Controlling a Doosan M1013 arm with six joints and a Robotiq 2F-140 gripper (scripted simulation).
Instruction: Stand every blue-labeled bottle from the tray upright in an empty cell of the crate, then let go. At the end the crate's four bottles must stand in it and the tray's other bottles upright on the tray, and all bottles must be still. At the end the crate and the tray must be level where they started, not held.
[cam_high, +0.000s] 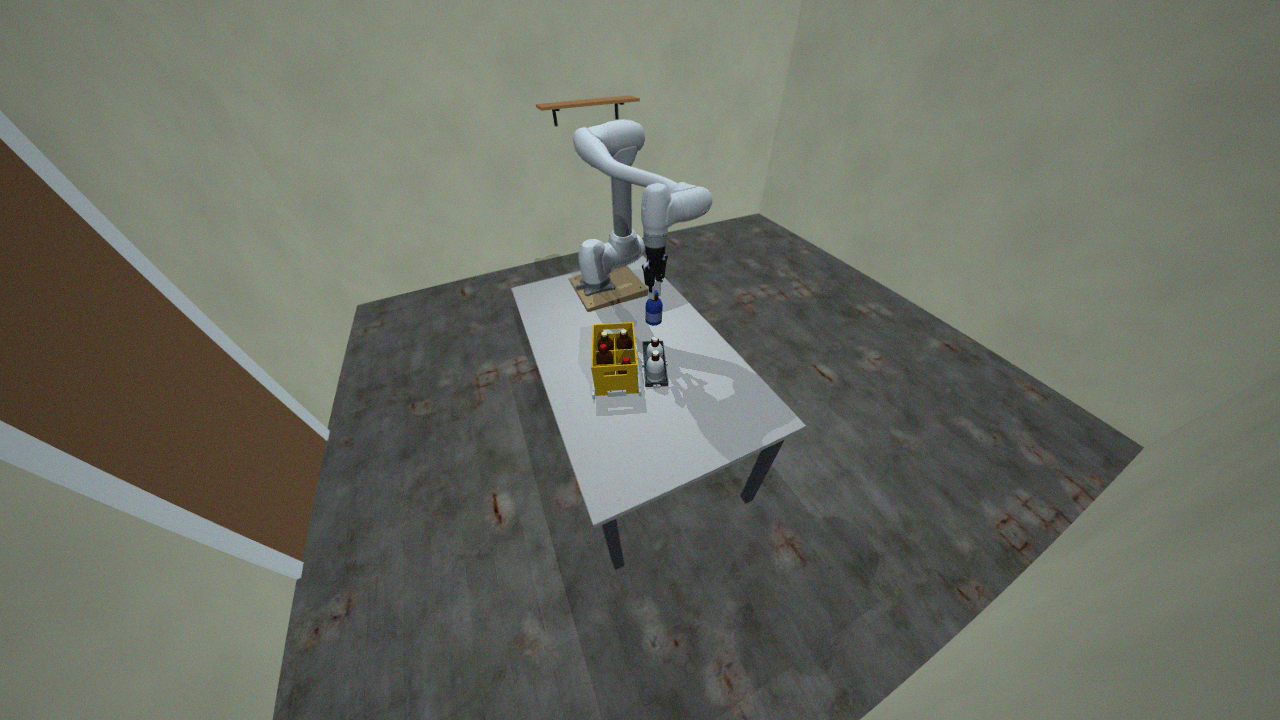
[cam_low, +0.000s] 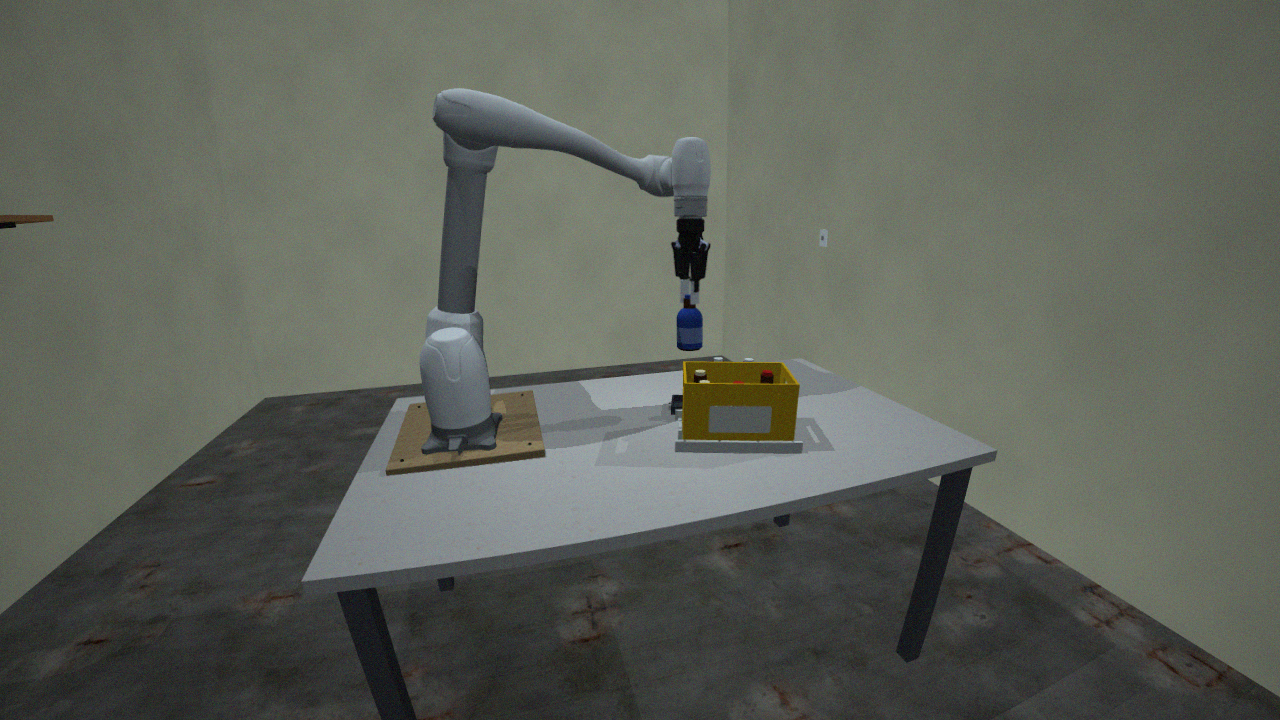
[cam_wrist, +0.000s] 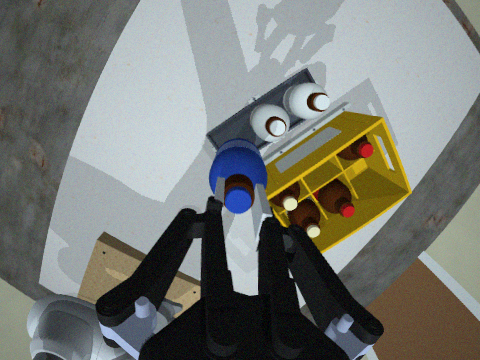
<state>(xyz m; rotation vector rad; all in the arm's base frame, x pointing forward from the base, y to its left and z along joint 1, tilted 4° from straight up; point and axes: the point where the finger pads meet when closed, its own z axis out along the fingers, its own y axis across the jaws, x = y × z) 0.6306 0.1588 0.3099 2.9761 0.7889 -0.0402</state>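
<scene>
The end effector was closed on the neck of the blue-labeled bottle, its two fingers pinching just below the blue cap, with the bottle hanging upright beneath it. In the exterior view the bottle hung in the air, well above the table and higher than the rim of the crate. It hung to the side of the crate nearer the robot base rather than straight over a cell. From the wrist view the yellow crate showed four brown bottles with red or cream caps. Just beside the crate lay the grey tray, on which two white-labeled bottles stood upright next to one another. In the top view the crate and tray sat side by side near the middle of the table, with the arm reaching out from its wooden mounting plate at the table's far end.
</scene>
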